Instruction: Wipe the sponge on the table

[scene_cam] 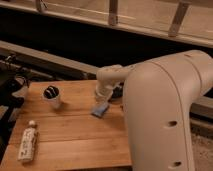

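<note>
Camera view, your stock as it stands:

1. Pincer (103, 101): at the end of the white arm (160, 110), lowered over the far half of the counter (75, 135). You cannot tell whether it is open, closed or gripping.
2. Sponge (100, 110): light-blue pad directly beneath the pincer and clear of its tip, down at the planks, set askew to them.
3. White cup (51, 96): upright with something dark inside, well off to the pincer's side toward the view's left edge.
4. White labelled bottle (27, 143): lying on its side, well apart from the pincer, at the counter's near left corner.
5. Dark object (118, 92): just behind the pincer, partly hidden by the arm, and you cannot make out what it is.
</note>
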`<control>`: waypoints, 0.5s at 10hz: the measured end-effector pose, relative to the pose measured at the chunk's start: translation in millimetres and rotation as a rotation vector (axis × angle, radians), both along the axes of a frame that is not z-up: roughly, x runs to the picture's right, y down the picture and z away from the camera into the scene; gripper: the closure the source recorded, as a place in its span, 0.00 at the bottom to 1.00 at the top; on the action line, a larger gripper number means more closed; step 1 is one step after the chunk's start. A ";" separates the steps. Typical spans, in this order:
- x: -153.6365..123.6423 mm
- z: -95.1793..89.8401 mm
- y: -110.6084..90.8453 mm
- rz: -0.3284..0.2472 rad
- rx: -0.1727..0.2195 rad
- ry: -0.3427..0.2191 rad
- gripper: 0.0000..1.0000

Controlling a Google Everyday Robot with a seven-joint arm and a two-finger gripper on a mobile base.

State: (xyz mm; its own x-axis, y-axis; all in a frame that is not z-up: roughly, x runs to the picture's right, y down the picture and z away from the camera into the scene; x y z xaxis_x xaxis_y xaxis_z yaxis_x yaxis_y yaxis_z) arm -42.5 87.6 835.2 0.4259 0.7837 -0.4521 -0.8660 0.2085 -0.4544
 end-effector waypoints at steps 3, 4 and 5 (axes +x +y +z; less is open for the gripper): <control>-21.3 -7.3 13.4 -0.041 -0.003 0.001 0.80; -26.9 -12.1 19.1 -0.049 -0.004 0.003 0.89; -28.8 -15.3 22.2 -0.054 -0.007 0.005 0.95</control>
